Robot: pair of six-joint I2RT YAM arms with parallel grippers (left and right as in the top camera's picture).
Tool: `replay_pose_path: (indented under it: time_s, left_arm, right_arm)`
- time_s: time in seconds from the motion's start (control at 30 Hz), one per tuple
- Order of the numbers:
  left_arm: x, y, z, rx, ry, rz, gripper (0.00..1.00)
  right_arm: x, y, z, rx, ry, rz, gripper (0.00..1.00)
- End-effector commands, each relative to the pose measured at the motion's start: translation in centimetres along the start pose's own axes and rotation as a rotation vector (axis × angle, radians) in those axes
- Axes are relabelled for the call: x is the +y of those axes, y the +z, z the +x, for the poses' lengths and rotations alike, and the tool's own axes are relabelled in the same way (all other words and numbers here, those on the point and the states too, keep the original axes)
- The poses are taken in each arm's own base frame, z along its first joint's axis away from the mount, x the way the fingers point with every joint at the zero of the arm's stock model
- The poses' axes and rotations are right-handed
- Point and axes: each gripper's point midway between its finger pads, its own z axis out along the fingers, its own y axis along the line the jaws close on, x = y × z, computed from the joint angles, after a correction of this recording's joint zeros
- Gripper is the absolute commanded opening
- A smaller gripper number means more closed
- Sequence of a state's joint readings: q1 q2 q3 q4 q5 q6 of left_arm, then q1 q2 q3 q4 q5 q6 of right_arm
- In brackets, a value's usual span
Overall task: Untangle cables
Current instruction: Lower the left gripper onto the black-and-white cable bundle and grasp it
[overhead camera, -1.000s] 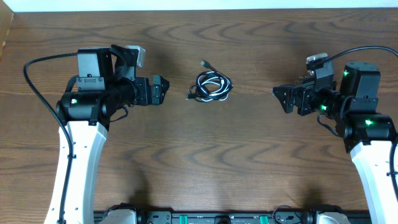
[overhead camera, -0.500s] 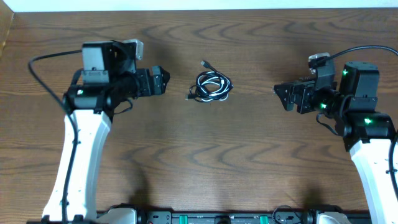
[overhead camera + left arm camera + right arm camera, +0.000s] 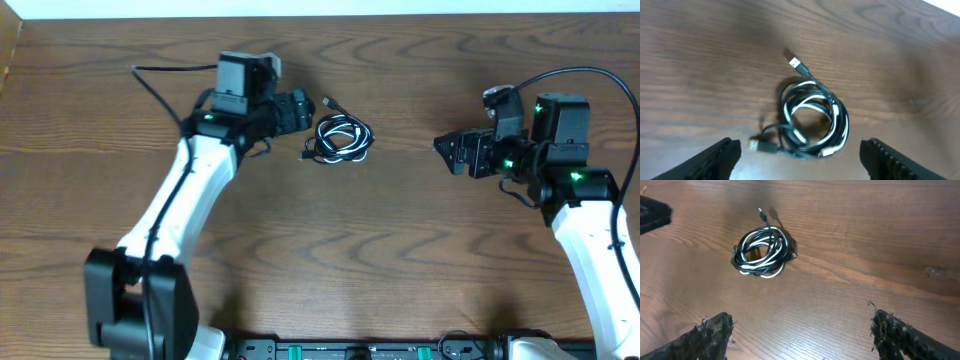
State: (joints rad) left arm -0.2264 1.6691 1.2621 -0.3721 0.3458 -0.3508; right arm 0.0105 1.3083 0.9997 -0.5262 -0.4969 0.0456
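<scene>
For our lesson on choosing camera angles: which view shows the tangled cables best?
The left wrist view: the cables sit close and large, so the white strand among black loops and two end plugs show clearly. The right wrist view shows the cables smaller. The overhead shows them tiny, strands hard to separate.

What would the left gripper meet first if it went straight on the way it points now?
Most likely the cables: the coil lies straight ahead of the left gripper, centred between its open fingers. Height is unclear; it could touch the table just short.
</scene>
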Motion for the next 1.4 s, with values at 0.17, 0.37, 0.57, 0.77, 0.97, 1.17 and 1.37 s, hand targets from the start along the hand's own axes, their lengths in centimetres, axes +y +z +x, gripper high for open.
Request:
replay_pose_path:
  time_s: [0.17,0.37,0.57,0.77,0.97,1.17,1.37]
  left_arm:
    - [0.6,5.0,1.8,0.015,-0.15,-0.123,0.75]
    - [0.5,6.5,2.7,0.005,-0.116,-0.187,0.67]
    - [1.6,7.2,3.2,-0.014,-0.094,-0.273,0.57]
    - [2.9,8.3,3.8,-0.006,-0.142,-0.311,0.54]
    - [4.3,9.2,3.7,0.041,0.114,-0.316,0.55]
    - [5.1,8.7,3.8,0.139,0.281,-0.178,0.55]
    - [4.2,8.5,4.3,0.182,0.417,0.009,0.55]
  right_arm:
    - [-0.1,0.5,-0.5,0.003,0.008,-0.002,0.82]
    - [-0.2,0.7,-0.3,0.01,0.012,0.0,0.82]
    - [-0.7,0.8,-0.2,0.015,0.015,0.022,0.82]
    - [-0.9,1.2,0.2,0.031,0.035,0.022,0.81]
    - [-1.1,1.5,0.7,0.056,0.047,0.024,0.81]
    - [-1.4,1.5,0.8,0.06,0.049,0.045,0.83]
    - [-1.6,1.5,0.8,0.059,0.048,0.055,0.84]
